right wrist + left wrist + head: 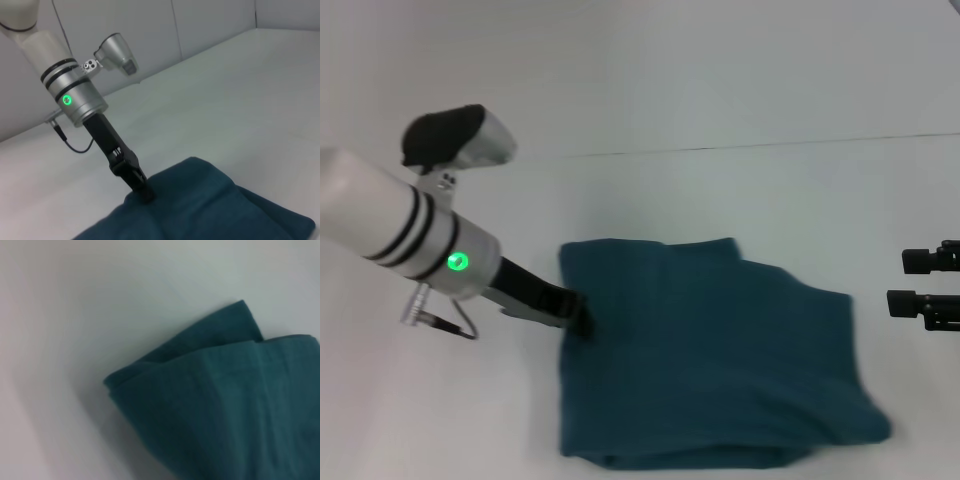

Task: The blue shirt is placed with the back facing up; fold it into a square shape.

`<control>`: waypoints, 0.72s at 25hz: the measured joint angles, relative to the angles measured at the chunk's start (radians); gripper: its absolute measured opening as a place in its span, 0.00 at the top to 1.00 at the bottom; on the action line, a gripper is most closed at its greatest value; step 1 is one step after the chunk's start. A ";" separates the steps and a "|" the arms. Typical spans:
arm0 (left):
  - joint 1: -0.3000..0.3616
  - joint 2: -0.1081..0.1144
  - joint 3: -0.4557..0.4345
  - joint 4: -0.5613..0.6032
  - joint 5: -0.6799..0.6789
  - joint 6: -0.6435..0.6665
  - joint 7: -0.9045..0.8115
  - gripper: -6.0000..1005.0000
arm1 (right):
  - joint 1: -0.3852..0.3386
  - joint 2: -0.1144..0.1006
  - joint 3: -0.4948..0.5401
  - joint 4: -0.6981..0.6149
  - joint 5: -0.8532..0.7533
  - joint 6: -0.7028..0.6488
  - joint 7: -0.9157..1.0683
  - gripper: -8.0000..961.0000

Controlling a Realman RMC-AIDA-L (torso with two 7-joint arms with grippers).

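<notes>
Reaching down from the left, the left gripper [582, 322] has its black tip planted right on the left edge of the soft dark teal-blue knit shirt [710, 360], about halfway along that edge, and its fingers are pinched on the cloth, with the tip buried against the fabric. The shirt lies on the white table [740, 190] already folded into a layered, roughly rectangular bundle, a bit wider left to right than near to far, with an uneven stepped far-right corner. So the whole garment runs off rightwards from that gripper. Over at the far right edge, the right gripper [908, 282] hangs clear of the cloth with a gap between its fingers, holding nothing, so the left arm looks the better placed to work.
</notes>
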 joint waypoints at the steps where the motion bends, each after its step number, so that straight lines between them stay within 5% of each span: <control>1: 0.000 0.010 -0.004 0.005 0.021 0.004 0.002 0.92 | 0.001 0.001 0.000 0.000 0.000 0.000 0.000 0.27; 6: 0.002 0.039 -0.090 0.032 0.142 0.008 0.002 0.91 | 0.008 0.009 0.001 0.000 0.000 0.003 0.000 0.27; 18: 0.000 0.062 -0.193 0.071 0.298 -0.016 -0.017 0.87 | 0.038 0.015 -0.002 -0.001 0.000 0.009 -0.001 0.27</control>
